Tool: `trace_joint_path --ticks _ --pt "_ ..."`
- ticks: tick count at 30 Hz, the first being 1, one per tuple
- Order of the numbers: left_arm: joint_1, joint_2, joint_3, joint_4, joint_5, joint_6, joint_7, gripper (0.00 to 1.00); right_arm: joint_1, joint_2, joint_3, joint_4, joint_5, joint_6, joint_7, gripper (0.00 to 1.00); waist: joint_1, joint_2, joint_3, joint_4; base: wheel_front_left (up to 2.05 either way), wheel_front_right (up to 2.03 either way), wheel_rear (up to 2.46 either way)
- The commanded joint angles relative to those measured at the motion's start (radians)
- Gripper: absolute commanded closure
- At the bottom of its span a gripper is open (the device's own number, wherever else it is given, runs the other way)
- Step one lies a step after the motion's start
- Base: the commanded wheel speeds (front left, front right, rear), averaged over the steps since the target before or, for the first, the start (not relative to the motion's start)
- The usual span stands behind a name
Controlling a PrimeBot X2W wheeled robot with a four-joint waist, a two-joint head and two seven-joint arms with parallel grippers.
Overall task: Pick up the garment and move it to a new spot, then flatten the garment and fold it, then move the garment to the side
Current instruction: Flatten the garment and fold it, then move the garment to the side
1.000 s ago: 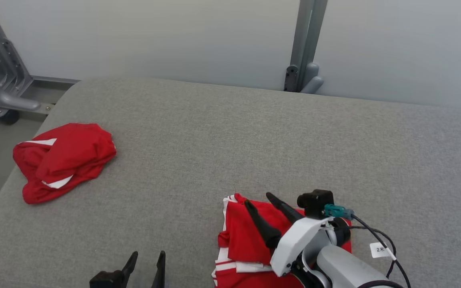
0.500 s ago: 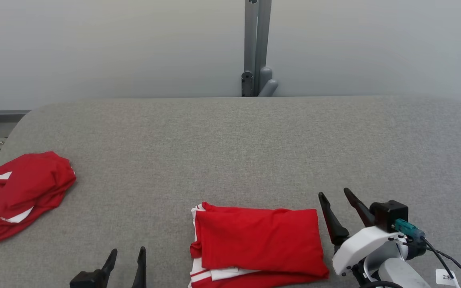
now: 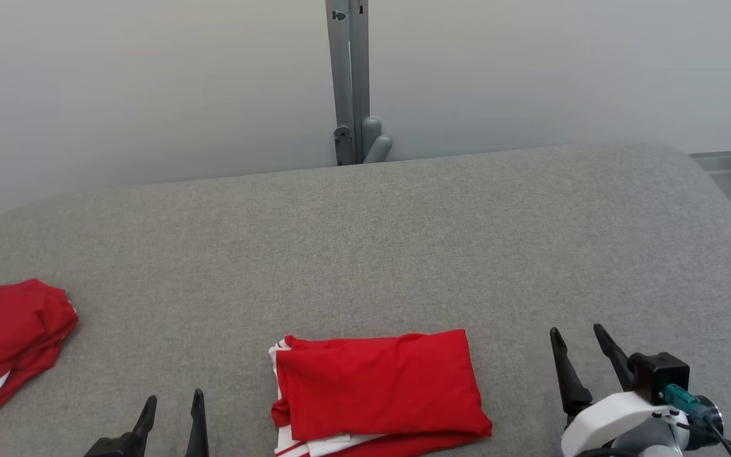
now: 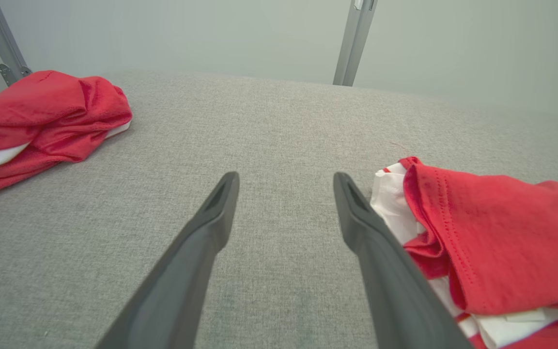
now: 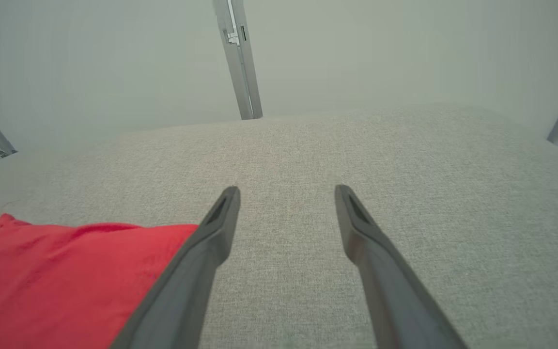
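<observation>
Lying flat on the grey woven-fabric surface [image 3: 365,241], the folded red garment with white trim [image 3: 378,384] sits between the two pairs of long dark fingers, touching neither. The left gripper [image 3: 174,397] is just off the garment's white-trimmed edge, fingers spread apart with nothing between them. The right gripper [image 3: 575,329] stands near the opposite edge, its fingers likewise parted and empty. A crumpled red and white garment [image 3: 4,336] lies well beyond the left fingers on their outer side, and a grey metal post [image 3: 349,82] rises past the fingertips at the surface's far edge.
</observation>
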Motion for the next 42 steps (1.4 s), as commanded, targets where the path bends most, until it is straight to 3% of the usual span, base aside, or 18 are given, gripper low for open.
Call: trace_joint_path --ticks 1,10,18,27,38,39,40,42 --pt "0.022 0.002 0.005 -0.018 -0.007 0.008 0.000 0.00 0.020 0.006 -0.015 -0.013 -0.010 0.000 -0.003 0.00 0.0000 0.0000 -0.007 -0.015 0.00 0.00 0.00" --pt "0.038 0.001 -0.002 -0.035 -0.012 0.015 0.000 0.00 0.041 0.015 -0.040 -0.021 -0.031 0.000 -0.002 0.00 0.0000 0.0000 -0.010 -0.024 0.00 0.00 0.00" --pt "0.024 0.001 -0.013 -0.040 -0.003 0.012 0.000 0.00 0.020 0.020 -0.011 -0.007 -0.022 0.000 -0.003 0.00 0.0000 0.0000 0.013 0.008 0.00 0.00 0.00" --pt "-0.011 0.002 -0.067 -0.026 -0.001 -0.001 0.000 0.00 -0.032 0.020 0.066 0.084 0.099 0.000 -0.003 0.00 0.0000 0.0000 0.074 0.124 0.00 0.00 0.00" --pt "-0.029 0.002 -0.085 -0.017 0.004 -0.008 0.000 0.00 -0.107 0.019 0.181 0.303 0.230 0.000 -0.003 0.00 0.0000 0.0000 0.121 0.229 0.00 0.00 0.00" --pt "-0.030 0.002 -0.085 -0.017 0.003 -0.009 0.000 0.00 -0.123 0.020 0.195 0.327 0.242 0.000 -0.002 0.57 0.0000 0.0000 0.125 0.233 0.00 0.00 0.00" --pt "-0.030 0.002 -0.085 -0.018 0.002 -0.009 0.000 0.00 -0.131 0.019 0.199 0.332 0.242 0.000 -0.001 1.00 0.0000 0.0000 0.124 0.233 0.00 0.00 0.00" --pt "-0.028 0.002 -0.083 -0.021 -0.001 -0.010 0.000 0.00 -0.146 0.020 0.195 0.328 0.235 0.000 -0.001 1.00 0.0000 0.0000 0.124 0.225 0.00 0.00 0.00"
